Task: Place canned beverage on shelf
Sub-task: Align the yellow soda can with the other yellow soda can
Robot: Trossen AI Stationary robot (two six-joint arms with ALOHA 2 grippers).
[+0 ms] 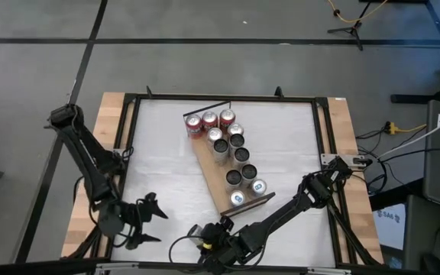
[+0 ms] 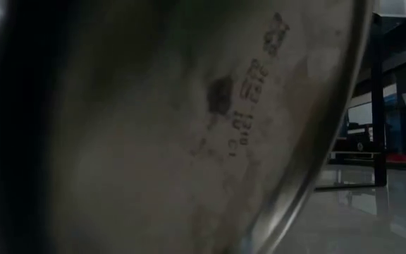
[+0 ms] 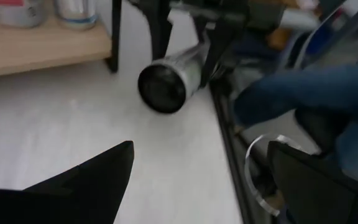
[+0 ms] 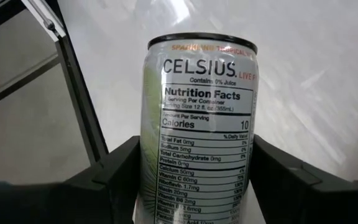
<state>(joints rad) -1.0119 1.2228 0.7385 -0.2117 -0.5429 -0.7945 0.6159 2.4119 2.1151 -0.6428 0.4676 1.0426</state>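
The canned beverage (image 4: 197,124) is a white Celsius can, held near the table's near edge by my right gripper (image 1: 214,235), which is shut on it. In the left wrist view the can (image 3: 173,78) lies tilted, its dark end toward that camera. Its metal fills the low view (image 2: 189,127). The shelf (image 1: 212,179), a light wooden board, lies slantwise mid-table with several cans standing on it. My left gripper (image 1: 159,227) hangs open over the near left of the table, left of the can, with nothing between its fingers (image 3: 98,180). My right gripper pinches the can's round wall (image 4: 151,168) between its two fingers, one on each side. The fingers (image 4: 114,171) lie along the can, slanting down toward the table's far-left. The can's top end (image 4: 201,40) points away beyond the fingertips. I cannot tell whether it touches the tabletop.
The table's black frame (image 3: 229,143) runs close by the can at the near edge. A person's blue-clad limb (image 3: 303,93) shows just beyond that frame. The shelf end (image 3: 42,46) with two cans lies just beyond the held can. White tabletop (image 1: 166,168) lies left of the shelf.
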